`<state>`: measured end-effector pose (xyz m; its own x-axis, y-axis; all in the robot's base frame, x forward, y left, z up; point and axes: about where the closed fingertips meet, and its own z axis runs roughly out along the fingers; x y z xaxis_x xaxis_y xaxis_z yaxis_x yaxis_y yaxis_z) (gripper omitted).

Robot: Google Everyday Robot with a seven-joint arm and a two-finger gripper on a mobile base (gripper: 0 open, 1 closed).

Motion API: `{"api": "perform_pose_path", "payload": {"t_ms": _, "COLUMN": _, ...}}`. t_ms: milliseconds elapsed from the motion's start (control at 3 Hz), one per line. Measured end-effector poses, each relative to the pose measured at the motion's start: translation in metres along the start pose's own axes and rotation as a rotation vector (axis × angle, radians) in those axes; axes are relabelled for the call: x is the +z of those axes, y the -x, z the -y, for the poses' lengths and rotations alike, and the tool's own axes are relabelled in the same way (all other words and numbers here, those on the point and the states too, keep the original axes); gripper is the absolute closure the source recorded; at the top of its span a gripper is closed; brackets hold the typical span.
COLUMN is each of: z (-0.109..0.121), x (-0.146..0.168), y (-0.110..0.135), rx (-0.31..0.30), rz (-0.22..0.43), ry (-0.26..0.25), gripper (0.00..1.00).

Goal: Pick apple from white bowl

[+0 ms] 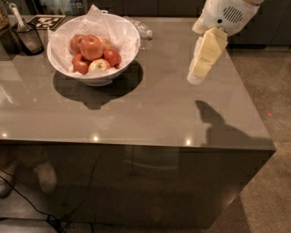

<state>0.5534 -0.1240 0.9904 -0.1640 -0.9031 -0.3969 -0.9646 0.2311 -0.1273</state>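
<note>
My gripper (195, 76), whether spread or closed I cannot tell, hangs over the worktop (150, 118), three o'clock of the white bowl (113, 73); a low approach could clip its rim, spilling apples (92, 47).

- A glossy grey-brown table (136, 113) fills most of the frame, with small light spots mirrored along its front edge.
- Speckled brownish floor (273, 182) runs down the right side.
- Dark cabinet fronts (159, 7) line the top edge.
- A dark cable (22, 193) trails at lower left.
- The gripper (196, 78) hangs over the table's upper right.
</note>
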Motion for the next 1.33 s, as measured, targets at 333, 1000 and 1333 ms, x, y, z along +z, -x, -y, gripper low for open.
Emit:
{"api": "perform_pose_path", "payload": {"t_ms": 333, "z": 0.004, "x": -0.005, "y": 0.007, "rx": -0.010, "rz": 0.014, "ry": -0.021, "gripper": 0.00}}
{"api": "perform_pose_path", "payload": {"t_ms": 1000, "z": 0.029, "x": -0.012, "y": 0.106, "rx": -0.064, "rz": 0.038, "ry": -0.058, "gripper": 0.00}}
{"api": "perform_pose_path", "payload": {"t_ms": 1333, "z": 0.034, "x": -0.013, "y": 0.119, "rx": -0.078, "rz": 0.069, "ry": -0.081, "gripper": 0.00}}
